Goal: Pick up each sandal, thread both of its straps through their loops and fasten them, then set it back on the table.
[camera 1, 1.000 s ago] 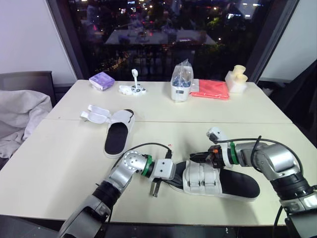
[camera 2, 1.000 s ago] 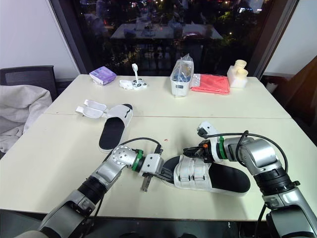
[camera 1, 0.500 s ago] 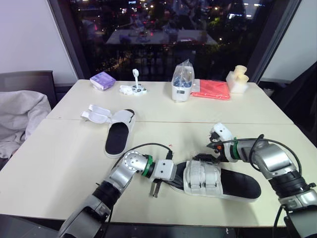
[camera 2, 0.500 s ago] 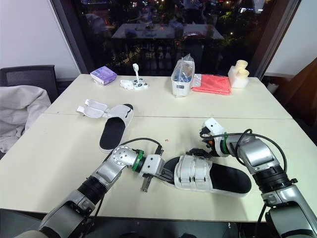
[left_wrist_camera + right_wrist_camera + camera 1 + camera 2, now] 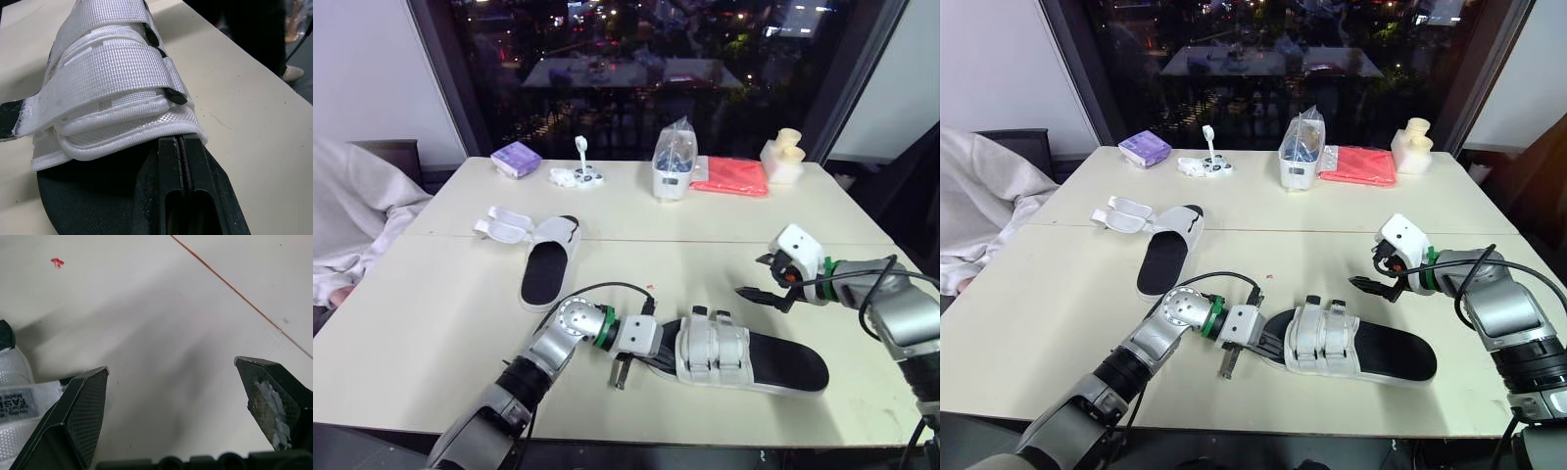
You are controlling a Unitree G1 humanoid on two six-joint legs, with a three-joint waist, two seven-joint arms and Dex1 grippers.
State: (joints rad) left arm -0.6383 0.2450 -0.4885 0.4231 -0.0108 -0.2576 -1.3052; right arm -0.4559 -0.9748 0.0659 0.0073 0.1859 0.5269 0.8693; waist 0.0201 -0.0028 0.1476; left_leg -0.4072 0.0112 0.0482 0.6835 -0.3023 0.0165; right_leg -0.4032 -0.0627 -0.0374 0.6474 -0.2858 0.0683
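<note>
A black-soled sandal (image 5: 773, 364) lies near the table's front edge, and both white straps (image 5: 712, 348) lie flat across it. My left gripper (image 5: 651, 354) is shut, and its fingers (image 5: 180, 161) rest against the toe end under the straps. My right gripper (image 5: 759, 279) hangs open above the table, to the right of the straps, with nothing between its fingers (image 5: 83, 416). The second sandal (image 5: 546, 266) lies at the middle left of the table, its straps (image 5: 504, 225) spread out loose.
Along the table's far side stand a purple box (image 5: 515, 158), a small white stand (image 5: 578, 174), a clear bag in a white tub (image 5: 671, 168), a red cloth (image 5: 729, 177) and a cream object (image 5: 781, 157). A white cloth (image 5: 352, 220) bulges at the left.
My right gripper has opened, left the sandal's straps and pulled back up and to the right. The white cloth at the left has risen. My left arm has not moved.
</note>
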